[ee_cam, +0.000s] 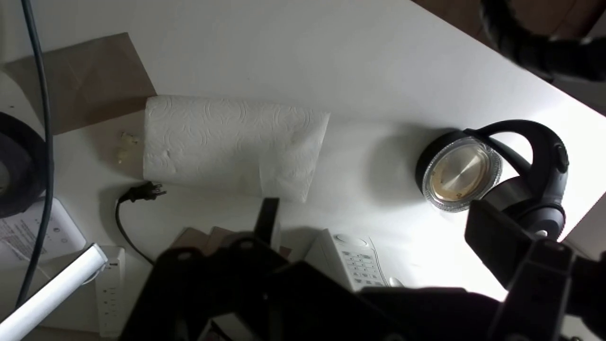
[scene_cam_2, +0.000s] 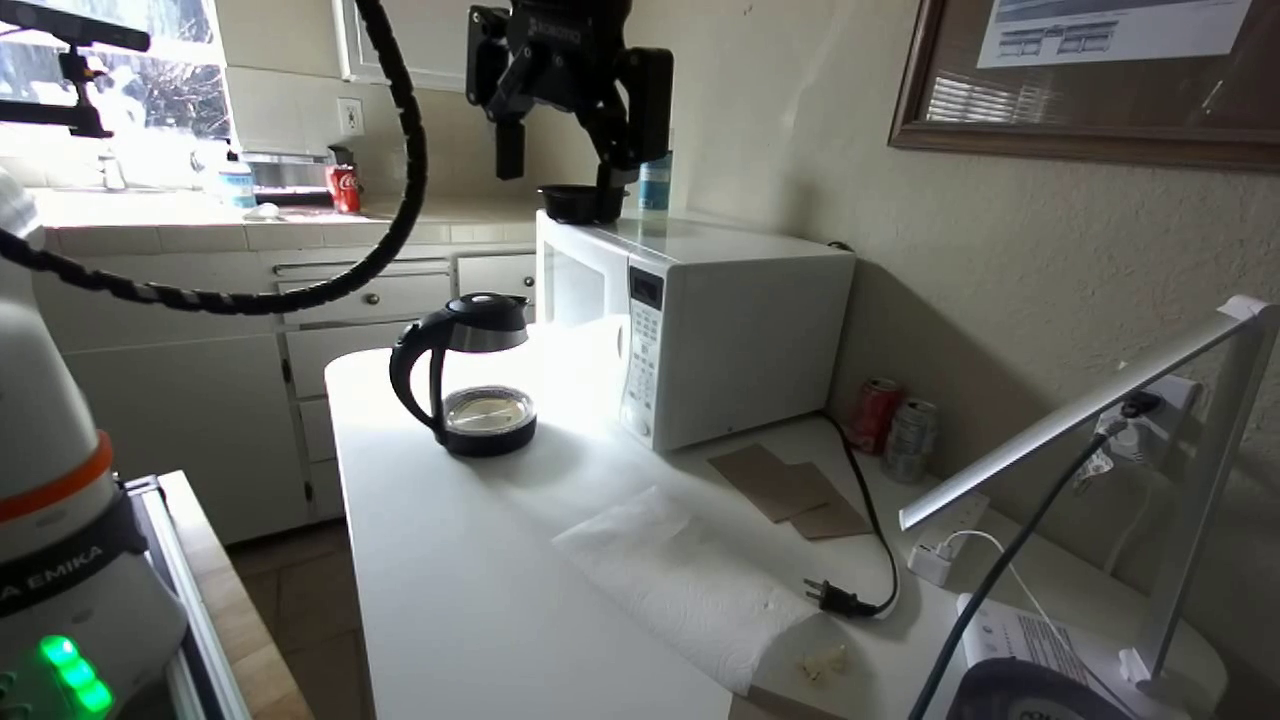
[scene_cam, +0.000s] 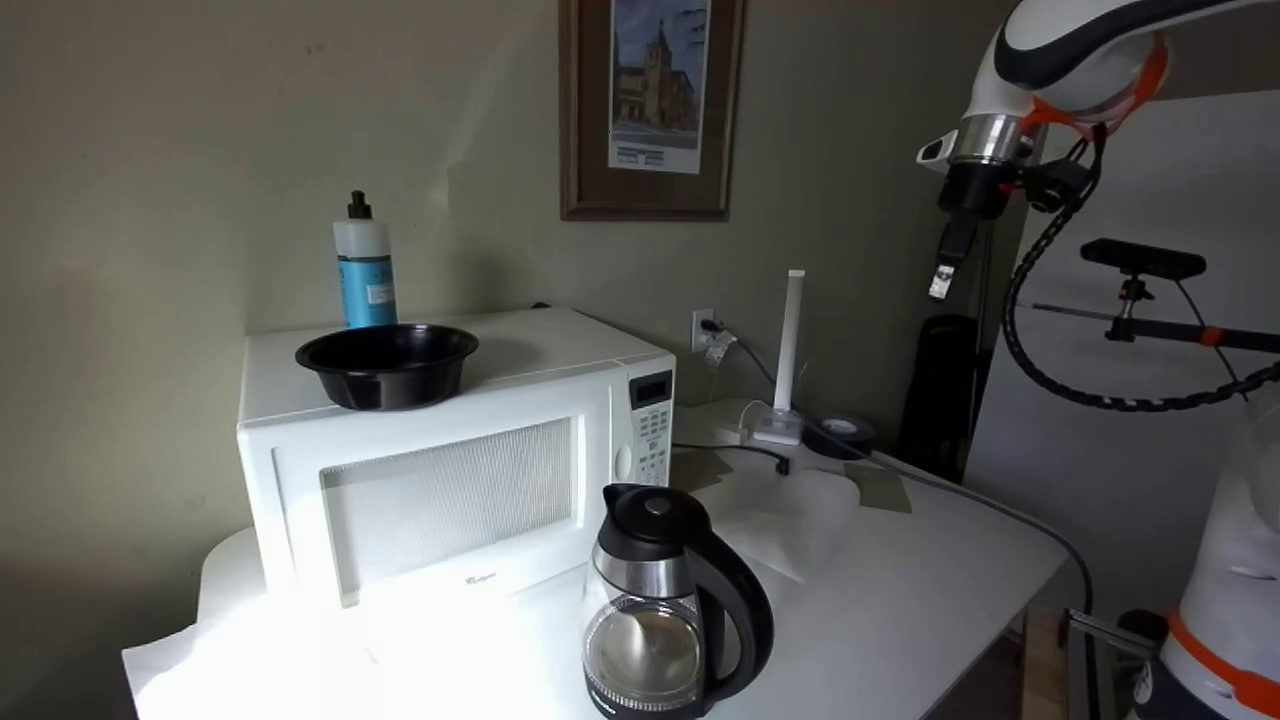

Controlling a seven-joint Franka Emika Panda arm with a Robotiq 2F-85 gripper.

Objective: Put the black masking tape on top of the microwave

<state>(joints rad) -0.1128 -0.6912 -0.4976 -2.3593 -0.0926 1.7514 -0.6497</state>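
The black masking tape (scene_cam: pixel 845 447) is a dark ring-shaped roll lying on the table by the lamp base in an exterior view. It shows partly at the bottom edge in an exterior view (scene_cam_2: pixel 1030 690) and at the left edge of the wrist view (ee_cam: pixel 23 142). The white microwave (scene_cam: pixel 450 520) stands on the table, also seen in an exterior view (scene_cam_2: pixel 750 340) and partly in the wrist view (ee_cam: pixel 355 260). My gripper (scene_cam_2: pixel 560 165) is open and empty, high above the table, away from the tape; its spread fingers show in the wrist view (ee_cam: pixel 381 227).
A black bowl (scene_cam: pixel 390 375) and a blue bottle (scene_cam: pixel 367 280) stand on the microwave. A glass kettle (scene_cam_2: pixel 485 390) stands before it. A paper towel (ee_cam: pixel 227 142), a plug cord (scene_cam_2: pixel 840 600), brown cardboard pieces, cans (scene_cam_2: pixel 910 440) and a white lamp (scene_cam_2: pixel 1190 500) surround the tape's side. A cable passes over the tape.
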